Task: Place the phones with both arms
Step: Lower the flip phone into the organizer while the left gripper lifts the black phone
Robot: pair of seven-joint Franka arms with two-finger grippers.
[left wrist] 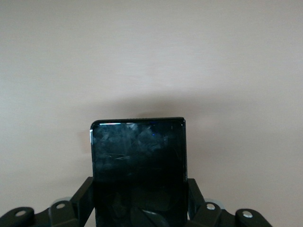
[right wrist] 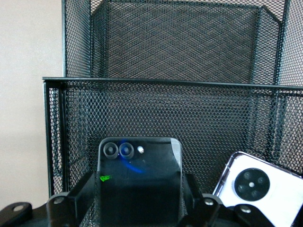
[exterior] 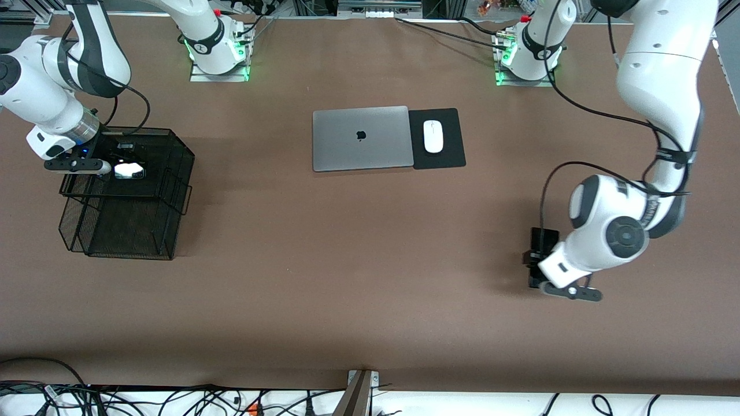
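In mesh tray [exterior: 173, 173]: right gripper [right wrist: 137, 208] seemingly releases square black phone [right wrist: 139, 179]; over open table: left gripper [left wrist: 139, 208] pinches long slab [left wrist: 138, 165].

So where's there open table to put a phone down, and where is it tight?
Bare brown table runs wide between the mesh tray and the left gripper, nearer the camera than the laptop. Crowded: the tray's top tier, where the right gripper is releasing a square black phone beside the lilac phone. The left gripper clamps the long black phone.

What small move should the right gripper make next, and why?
Probably open fully and lift away: the right gripper has loosened around the small black phone in the mesh tray, beside the lilac phone.
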